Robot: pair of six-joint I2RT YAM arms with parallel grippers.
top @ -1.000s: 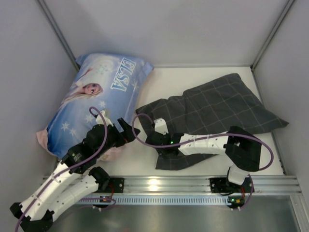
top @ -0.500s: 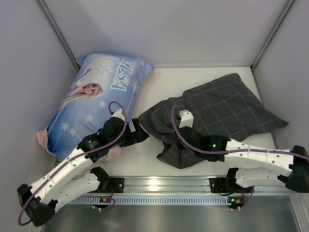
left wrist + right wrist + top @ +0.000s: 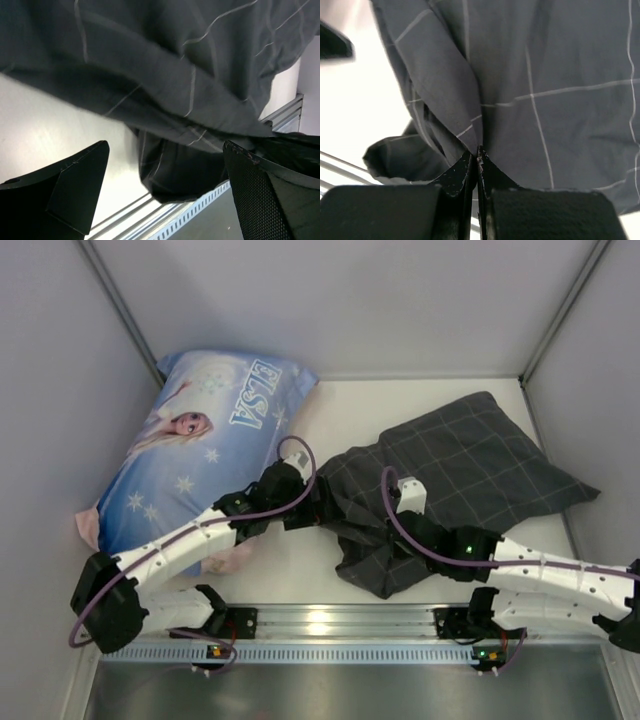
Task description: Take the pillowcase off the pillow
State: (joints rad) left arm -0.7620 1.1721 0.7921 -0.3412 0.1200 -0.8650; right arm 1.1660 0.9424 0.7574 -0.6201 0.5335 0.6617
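Observation:
The dark grey checked pillowcase lies bulging at the right of the table, its near-left end bunched into folds. The white pillow is hidden; none of it shows. My left gripper is open at the case's left edge. In the left wrist view its fingers are spread wide under the hanging fabric, gripper empty. My right gripper is on the bunched folds. In the right wrist view the gripper is shut, pinching a fold of the pillowcase.
A large blue ELSA-print pillow lies at the left against the wall. An aluminium rail runs along the near edge. Grey walls close the table on the left, back and right.
My left arm has reached right, from beside the ELSA pillow to the pillowcase's left edge. My right gripper has shifted right over the folds, and the case's near-left flap has bunched up.

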